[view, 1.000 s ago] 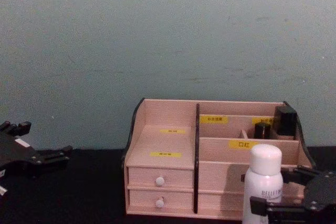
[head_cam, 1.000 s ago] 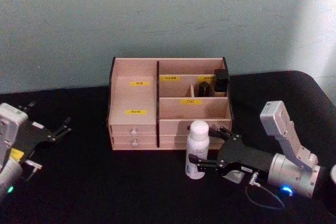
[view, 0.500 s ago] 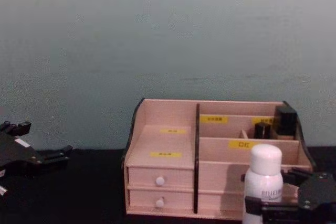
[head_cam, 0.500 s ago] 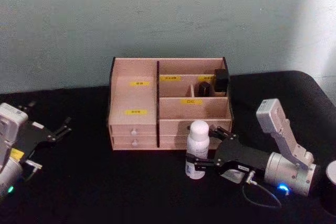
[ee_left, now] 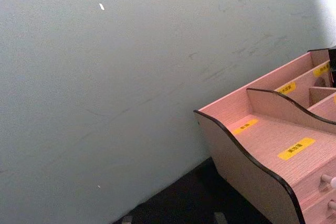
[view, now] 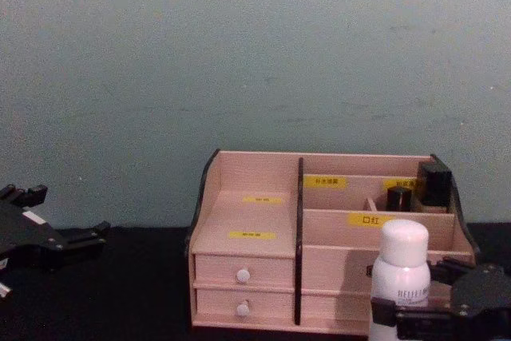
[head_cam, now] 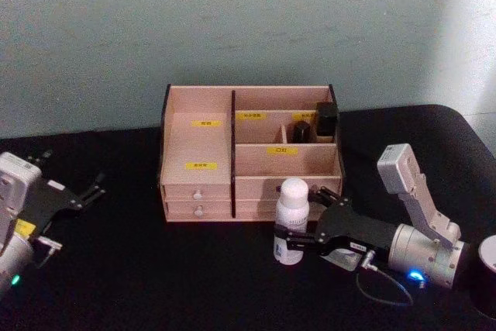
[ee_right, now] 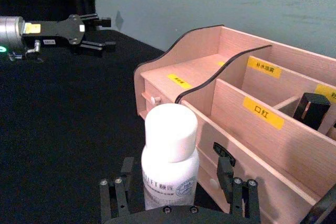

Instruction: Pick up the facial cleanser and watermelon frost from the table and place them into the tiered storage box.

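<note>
Head view: right hand [head_cam: 297, 217] open astride the upright white bottle [head_cam: 293, 201] — tiered storage box [head_cam: 263, 162] just behind it.

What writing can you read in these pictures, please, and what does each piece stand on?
"口红": front yellow label on the tiered storage box, low right compartment wall.
"补水喷雾": rear yellow label on the wall behind it.
"BELLE": start of the print on the white bottle; the rest is unreadable.
Remaining yellow labels: too small to read.
</note>
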You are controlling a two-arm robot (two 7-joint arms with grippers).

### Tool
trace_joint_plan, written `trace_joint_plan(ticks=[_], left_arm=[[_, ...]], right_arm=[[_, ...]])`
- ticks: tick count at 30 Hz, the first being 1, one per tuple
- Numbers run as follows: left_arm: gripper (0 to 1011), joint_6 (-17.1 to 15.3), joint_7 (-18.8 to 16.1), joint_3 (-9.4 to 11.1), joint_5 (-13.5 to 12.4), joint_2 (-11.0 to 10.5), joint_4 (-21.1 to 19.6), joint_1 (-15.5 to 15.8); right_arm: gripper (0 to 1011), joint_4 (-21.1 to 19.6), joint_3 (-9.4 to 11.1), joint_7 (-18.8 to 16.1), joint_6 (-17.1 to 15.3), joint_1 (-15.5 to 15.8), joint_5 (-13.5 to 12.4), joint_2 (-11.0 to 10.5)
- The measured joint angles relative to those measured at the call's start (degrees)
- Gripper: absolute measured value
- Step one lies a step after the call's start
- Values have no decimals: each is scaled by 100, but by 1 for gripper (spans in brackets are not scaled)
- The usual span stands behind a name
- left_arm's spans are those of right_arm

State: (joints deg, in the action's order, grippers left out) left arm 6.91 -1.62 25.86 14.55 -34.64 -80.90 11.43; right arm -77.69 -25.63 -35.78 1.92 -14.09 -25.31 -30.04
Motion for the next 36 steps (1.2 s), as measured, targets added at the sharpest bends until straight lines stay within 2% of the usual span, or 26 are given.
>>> trace_joint_plan(ticks=[26,34,35,36], left_arm=[[1001,0,0,0,0,0,0,0],[1001,0,0,0,0,0,0,0],[1001,0,0,0,0,0,0,0],[1001,0,0,0,0,0,0,0]], right_arm=[[1003,28,-1,1,-24,-26,-40,9],[821,25,1,2,-21,-21,-37,9],[821,25,1,2,-21,-21,-37,9],[767,25,1,2,-20,-20,-36,9]])
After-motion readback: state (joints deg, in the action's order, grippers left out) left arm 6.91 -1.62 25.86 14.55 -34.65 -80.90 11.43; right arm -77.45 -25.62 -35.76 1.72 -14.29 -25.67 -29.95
